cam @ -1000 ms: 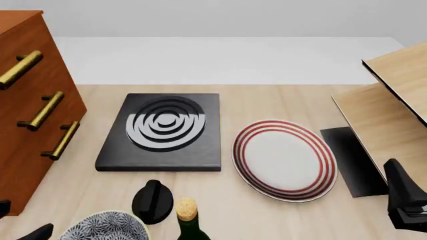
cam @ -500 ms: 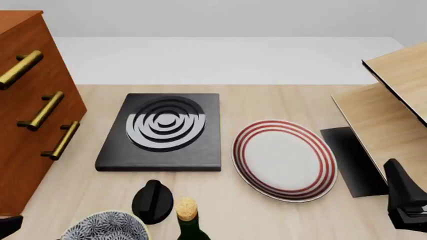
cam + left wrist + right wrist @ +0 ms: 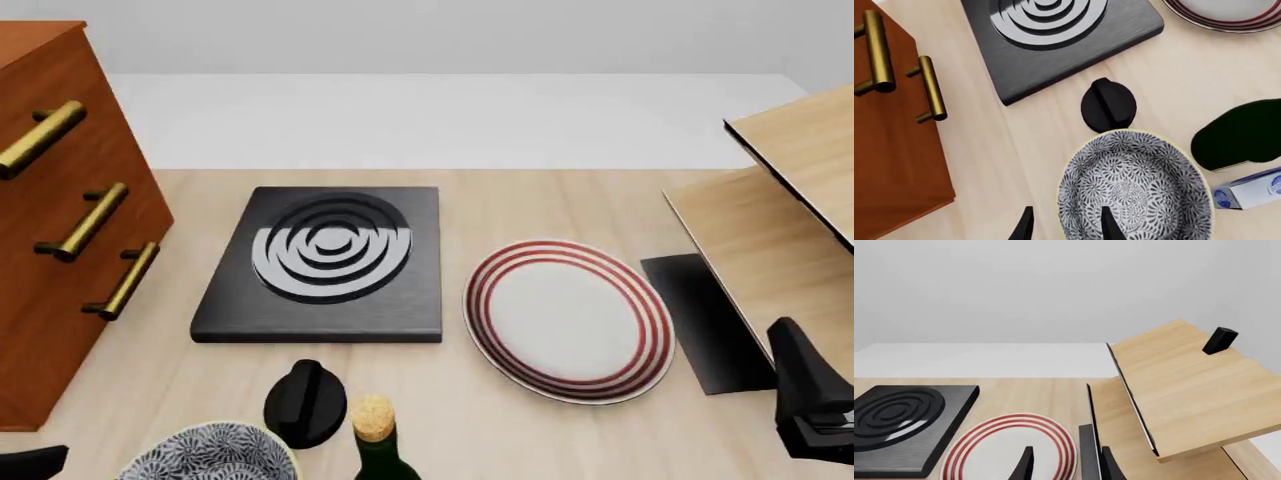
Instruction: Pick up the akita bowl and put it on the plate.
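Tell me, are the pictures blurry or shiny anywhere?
Front view: sharp all over, flat even light, a soft shadow under the plate. Left wrist view: the akita bowl pattern is crisp, the brass drawer handles gleam. Right wrist view: sharp too, no glare.

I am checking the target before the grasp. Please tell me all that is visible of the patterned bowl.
The round deep bowl with the dense black-and-white floral pattern has a pale cream rim and looks like glazed ceramic. It stands upright and empty on the light wooden table, at the near edge, left of centre. A black knob-like disc lies just beyond its rim. The left gripper straddles the rim, one fingertip inside and one outside; contact cannot be told.
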Available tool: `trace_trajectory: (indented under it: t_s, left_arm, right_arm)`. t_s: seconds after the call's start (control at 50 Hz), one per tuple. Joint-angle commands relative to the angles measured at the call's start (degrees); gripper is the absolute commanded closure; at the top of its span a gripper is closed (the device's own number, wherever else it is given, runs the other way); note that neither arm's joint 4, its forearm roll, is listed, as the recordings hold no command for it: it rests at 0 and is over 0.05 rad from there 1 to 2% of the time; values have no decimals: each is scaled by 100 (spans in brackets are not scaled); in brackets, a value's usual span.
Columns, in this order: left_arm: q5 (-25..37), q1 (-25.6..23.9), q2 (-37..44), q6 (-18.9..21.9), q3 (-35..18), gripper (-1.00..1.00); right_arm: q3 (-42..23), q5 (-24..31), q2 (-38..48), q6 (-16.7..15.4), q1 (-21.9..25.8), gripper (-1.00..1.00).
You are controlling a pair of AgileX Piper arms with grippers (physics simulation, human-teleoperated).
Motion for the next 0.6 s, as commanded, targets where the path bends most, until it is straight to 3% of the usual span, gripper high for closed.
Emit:
trace_trajectory:
  t_s: [0.02,0.28,0.6]
  left_arm:
    - [-393,-26,223,-158,286,-100]
    - [-851,-76,554,-162,477,-100]
    - [-929,-16,605,-117,588,-100]
  right_arm:
    - [0,0,-2,-1,0,-100]
    - [0,0,2,0,-2,-100]
    - [0,0,2,1,0,-100]
